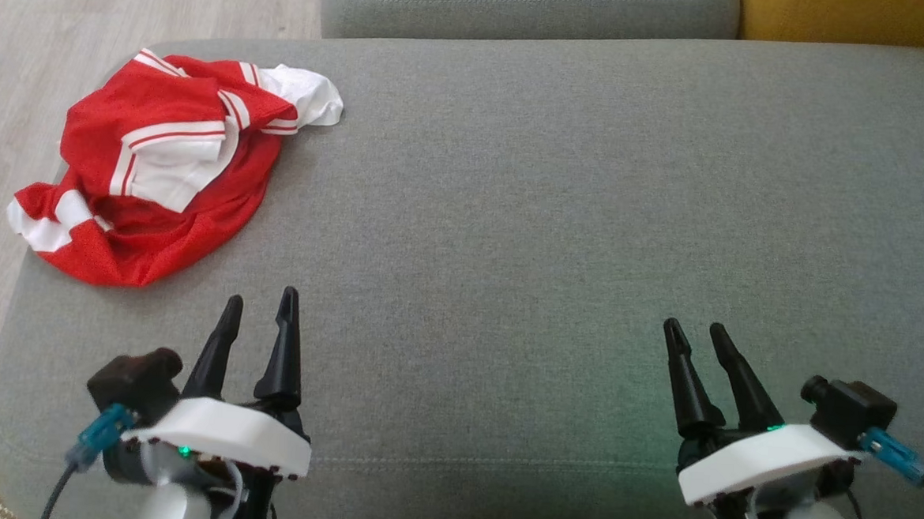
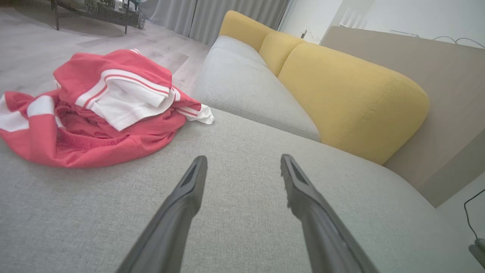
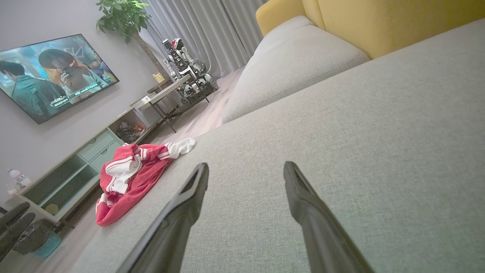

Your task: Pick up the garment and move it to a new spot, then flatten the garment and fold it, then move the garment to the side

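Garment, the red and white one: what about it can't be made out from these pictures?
- Head view: the garment lies crumpled, and its own folds hide its shape, so shirt or shorts cannot be told.
- Left wrist view: its left part is cut off by the picture's left edge.
- Right wrist view: it is far and small; whether its end hangs over the grey cushion is unclear.

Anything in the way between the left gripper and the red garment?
Nothing visible. The open left gripper is over bare grey sofa cushion, and the crumpled garment lies ahead and to its left, near the cushion's left edge. Only bare fabric lies between them.
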You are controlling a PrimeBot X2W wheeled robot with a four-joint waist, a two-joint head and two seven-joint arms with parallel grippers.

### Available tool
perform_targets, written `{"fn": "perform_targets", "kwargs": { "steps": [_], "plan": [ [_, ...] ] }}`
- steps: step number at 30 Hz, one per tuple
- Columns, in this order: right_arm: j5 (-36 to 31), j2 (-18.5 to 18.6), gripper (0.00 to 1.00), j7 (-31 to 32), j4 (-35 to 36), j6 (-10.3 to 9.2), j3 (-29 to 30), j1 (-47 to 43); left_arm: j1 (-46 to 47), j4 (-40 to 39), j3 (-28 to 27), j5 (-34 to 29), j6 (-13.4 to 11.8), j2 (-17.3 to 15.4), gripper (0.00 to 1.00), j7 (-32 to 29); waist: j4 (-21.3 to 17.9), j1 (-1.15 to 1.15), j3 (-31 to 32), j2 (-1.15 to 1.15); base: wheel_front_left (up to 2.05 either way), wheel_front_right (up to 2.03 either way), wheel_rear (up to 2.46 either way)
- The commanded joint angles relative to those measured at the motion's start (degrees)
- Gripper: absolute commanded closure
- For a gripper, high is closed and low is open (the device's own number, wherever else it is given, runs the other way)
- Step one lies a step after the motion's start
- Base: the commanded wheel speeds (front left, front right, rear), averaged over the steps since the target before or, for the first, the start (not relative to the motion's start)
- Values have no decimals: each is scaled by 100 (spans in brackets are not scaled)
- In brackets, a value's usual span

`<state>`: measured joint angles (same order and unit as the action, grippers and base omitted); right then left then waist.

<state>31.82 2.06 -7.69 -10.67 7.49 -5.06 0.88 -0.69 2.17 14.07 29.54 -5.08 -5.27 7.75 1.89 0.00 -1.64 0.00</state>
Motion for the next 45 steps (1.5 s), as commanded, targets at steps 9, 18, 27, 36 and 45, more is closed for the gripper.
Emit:
{"fn": "perform_targets", "kwargs": {
  "steps": [9,18,27,36,45],
  "plan": [
    [-722,61,0,-242,329,0,-128,390,369,-445,202,-861,-208,-219,0,240,12,0,-24,0,0,0,0],
    [-1198,67,0,-395,281,0,-148,380,324,-472,407,-1405,-317,-268,0,391,14,0,0,0,0,0,0],
    [-1620,73,0,-530,227,0,-217,396,247,-389,354,-1813,-142,-182,0,526,29,0,7,0,0,0,0],
    [-2167,80,0,-683,212,0,-282,419,156,-323,185,-2407,140,2,0,676,49,0,16,0,0,0,0],
    [-2389,82,0,-731,154,0,-226,440,108,-153,-16,-2670,405,147,0,725,38,0,21,0,0,0,0]
  ]
}}
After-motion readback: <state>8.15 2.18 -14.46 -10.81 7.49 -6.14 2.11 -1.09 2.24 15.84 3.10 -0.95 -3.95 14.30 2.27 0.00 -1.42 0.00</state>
